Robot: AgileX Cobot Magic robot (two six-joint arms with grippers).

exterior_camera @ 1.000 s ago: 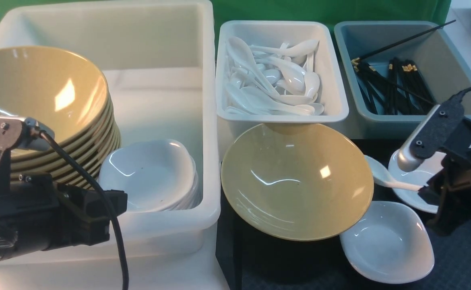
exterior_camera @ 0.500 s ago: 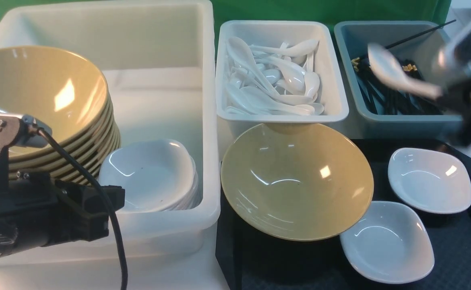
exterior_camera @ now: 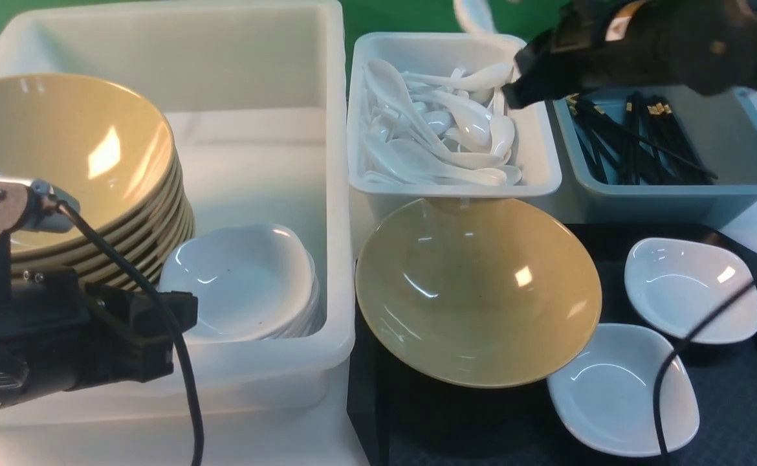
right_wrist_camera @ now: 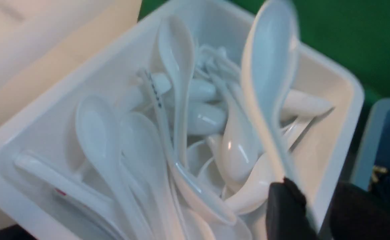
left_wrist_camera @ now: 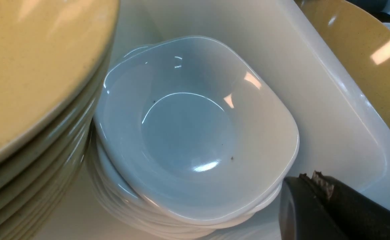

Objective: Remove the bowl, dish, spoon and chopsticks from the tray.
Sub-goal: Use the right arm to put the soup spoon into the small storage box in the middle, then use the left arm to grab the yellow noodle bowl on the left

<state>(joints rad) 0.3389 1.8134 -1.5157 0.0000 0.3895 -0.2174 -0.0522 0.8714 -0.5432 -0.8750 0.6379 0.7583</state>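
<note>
A second ago the right gripper (exterior_camera: 517,81) was at the spoon (exterior_camera: 475,16) among the dishes; now both are up over the white bin (exterior_camera: 453,190), and the dish it had partly covered, the upper dish (exterior_camera: 692,291), shows whole. The right gripper's jaws stand apart with the spoon's handle between them; I cannot tell if it still grips. The spoon's bowl end sticks out to the left of its fingertips, blurred. The left gripper (exterior_camera: 175,330) is closed on nothing, barely shifted, beside the stacked dishes (exterior_camera: 242,278) in the tub (exterior_camera: 338,194). Counting now: one bowl (exterior_camera: 475,291) on the tray (exterior_camera: 456,427), nearer the robot than the right gripper, and two dishes, the upper one and the lower dish (exterior_camera: 618,388), also on its robot side. One spoon is at the right gripper; those heaped in the bin below it overlap too much to count. The chopsticks (exterior_camera: 637,142) in the grey bin (exterior_camera: 676,189), to its right, are too bunched to count, as are the stacked bowls (exterior_camera: 61,149) beyond the left gripper
</note>
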